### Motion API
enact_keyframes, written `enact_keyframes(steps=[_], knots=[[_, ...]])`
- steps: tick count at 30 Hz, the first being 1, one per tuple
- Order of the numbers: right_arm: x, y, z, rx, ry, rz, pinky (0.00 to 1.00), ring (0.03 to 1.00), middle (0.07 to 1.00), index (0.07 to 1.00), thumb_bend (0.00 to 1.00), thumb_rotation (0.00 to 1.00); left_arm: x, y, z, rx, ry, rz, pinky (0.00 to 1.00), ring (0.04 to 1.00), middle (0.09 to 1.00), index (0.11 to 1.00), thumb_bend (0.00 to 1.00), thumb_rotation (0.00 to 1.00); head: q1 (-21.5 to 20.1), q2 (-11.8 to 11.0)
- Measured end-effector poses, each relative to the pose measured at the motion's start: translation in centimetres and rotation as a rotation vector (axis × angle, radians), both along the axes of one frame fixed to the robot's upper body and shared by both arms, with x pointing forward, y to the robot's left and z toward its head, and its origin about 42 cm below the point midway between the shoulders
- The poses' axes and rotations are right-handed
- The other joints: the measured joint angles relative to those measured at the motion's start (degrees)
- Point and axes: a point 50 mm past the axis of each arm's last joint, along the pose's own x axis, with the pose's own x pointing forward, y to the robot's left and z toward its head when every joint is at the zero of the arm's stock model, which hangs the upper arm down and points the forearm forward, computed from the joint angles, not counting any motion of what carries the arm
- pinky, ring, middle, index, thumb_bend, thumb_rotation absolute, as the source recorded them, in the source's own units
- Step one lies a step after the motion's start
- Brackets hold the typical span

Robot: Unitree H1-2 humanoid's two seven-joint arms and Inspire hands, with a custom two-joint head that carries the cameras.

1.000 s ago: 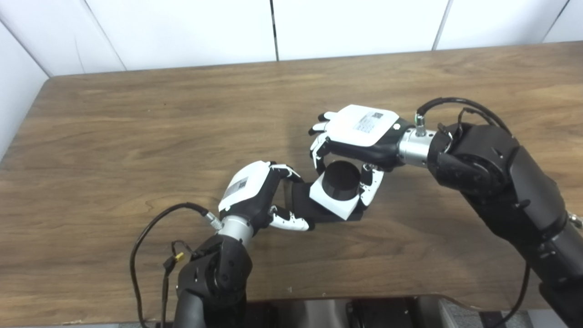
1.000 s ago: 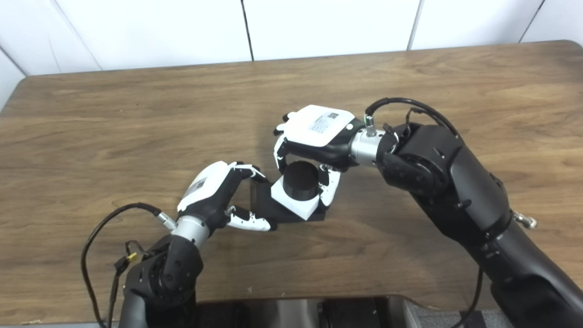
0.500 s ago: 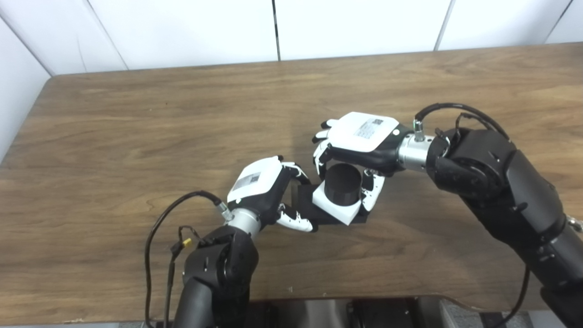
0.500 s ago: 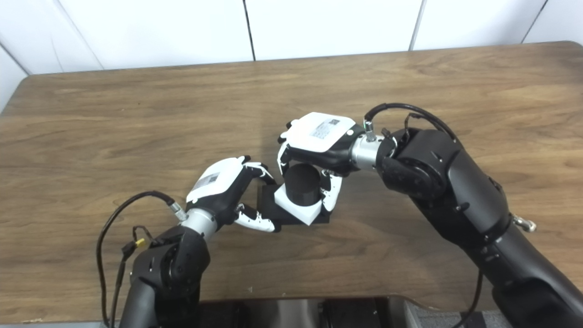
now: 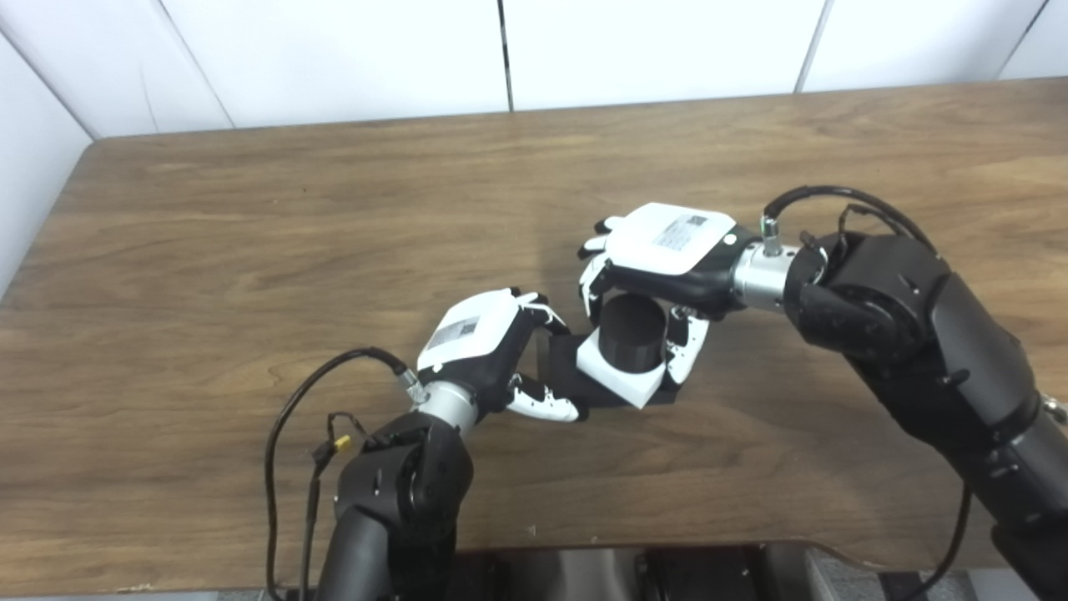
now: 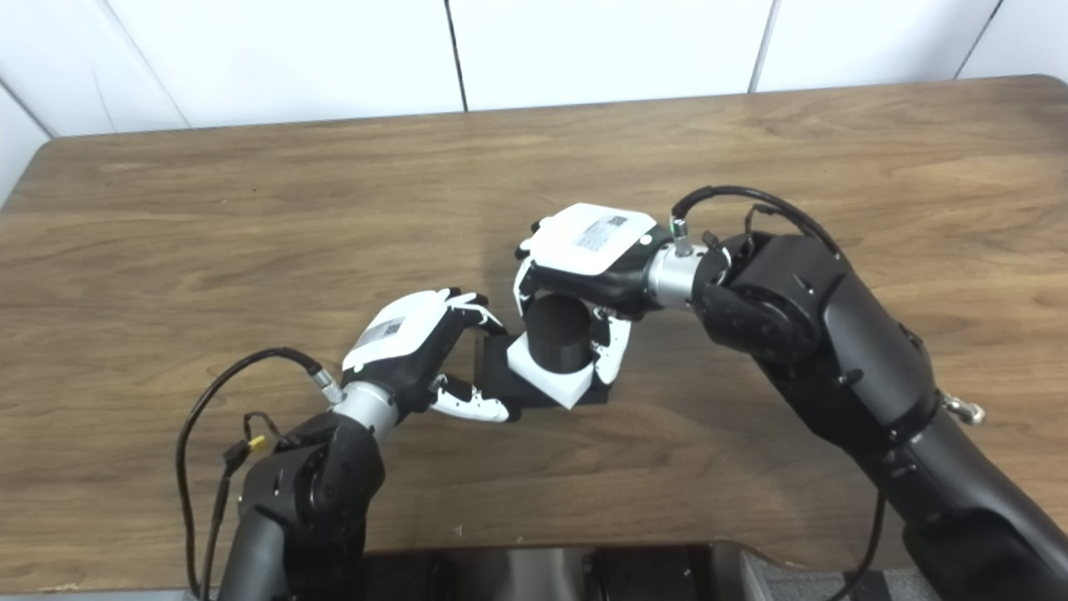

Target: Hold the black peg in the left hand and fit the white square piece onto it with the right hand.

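The left hand reached in from the lower left, its fingers and thumb closed on the left edge of the black peg's flat base, so the peg stood held near the middle of the table. The peg itself was a short black cylinder rising from that dark base (the base's underside was hidden, so whether it rested on the wood or hung just above it could not be told).

The white piece sat around the cylinder, the black round top poking up through its hole. It lay a little tilted, its near corner pointing toward the table's front edge, and it covered most of the base, leaving a dark strip showing on the left by the left hand's fingertips.

The right hand came in from the right, palm down over the peg, its white back plate facing the cameras. Its fingers curled down on either side of the piece, pinching its edges, with some at the far left of the cylinder and others at the right corner. The two hands were close together, not touching each other.
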Motion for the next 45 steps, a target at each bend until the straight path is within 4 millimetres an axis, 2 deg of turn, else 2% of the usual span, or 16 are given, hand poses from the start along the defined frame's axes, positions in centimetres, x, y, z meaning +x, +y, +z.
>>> enact_keyframes(steps=[4,9,23,24,25,26,27,31,35,40,45], knots=[[0.0,0.0,0.0,-0.003,-0.002,-0.003,1.00,0.924,0.787,0.490,0.52,0.15,0.2,-0.1,0.2,0.031,-0.005,-0.005,1.00,1.000,0.964,0.883,0.95,0.32,0.2,0.0],[0.1,-0.1,-0.1,-0.006,-0.003,-0.008,1.00,0.924,0.790,0.490,0.52,0.15,0.4,-0.1,0.5,0.064,0.003,-0.016,1.00,1.000,0.986,0.943,0.98,0.32,0.3,-0.1],[0.2,-0.1,0.0,-0.007,0.002,-0.023,1.00,0.931,0.796,0.491,0.52,0.15,1.0,-0.6,1.9,0.158,0.045,-0.055,1.00,1.000,1.000,0.999,1.00,0.33,-0.1,-0.4],[0.2,-0.1,0.0,-0.007,0.002,-0.024,1.00,0.932,0.796,0.548,0.74,0.20,1.0,-0.6,2.0,0.165,0.050,-0.062,1.00,1.000,1.000,1.000,1.00,0.34,-0.1,-0.4],[0.2,-0.2,0.0,-0.007,0.003,-0.025,1.00,0.934,0.800,0.593,0.85,0.23,1.1,-0.6,2.1,0.170,0.053,-0.067,1.00,1.000,1.000,1.000,1.00,0.34,-0.1,-0.4],[0.3,-0.2,0.0,-0.007,0.004,-0.026,1.00,0.934,0.805,0.637,0.93,0.25,1.1,-0.6,2.2,0.177,0.057,-0.072,1.00,1.000,1.000,1.000,1.00,0.35,-0.1,-0.4],[0.3,-0.2,0.0,-0.007,0.005,-0.029,1.00,0.935,0.810,0.662,0.97,0.27,1.1,-0.6,2.2,0.181,0.060,-0.076,1.00,1.000,1.000,1.000,1.00,0.35,-0.1,-0.4],[0.3,-0.2,-0.1,-0.031,0.023,-0.033,1.00,0.951,0.847,0.754,1.00,0.34,1.1,-0.6,2.3,0.191,0.057,-0.081,1.00,1.000,1.000,1.000,1.00,0.35,-0.1,-0.4],[0.5,-0.1,0.1,-0.086,0.048,-0.046,1.00,0.996,0.936,0.865,1.00,0.41,1.2,-0.7,2.3,0.185,0.067,-0.067,1.00,1.000,1.000,1.000,1.00,0.37,0.1,-0.4],[0.9,0.0,0.5,-0.153,0.077,-0.076,1.00,1.000,0.993,0.932,1.00,0.43,1.4,-0.8,2.4,0.184,0.071,-0.057,1.00,1.000,1.000,1.000,1.00,0.38,0.2,-0.4],[0.9,0.1,0.4,-0.174,0.103,-0.092,1.00,1.000,1.000,0.969,1.00,0.46,1.8,-1.0,2.3,0.179,0.078,-0.051,1.00,1.000,1.000,1.000,1.00,0.38,0.2,-0.4]])
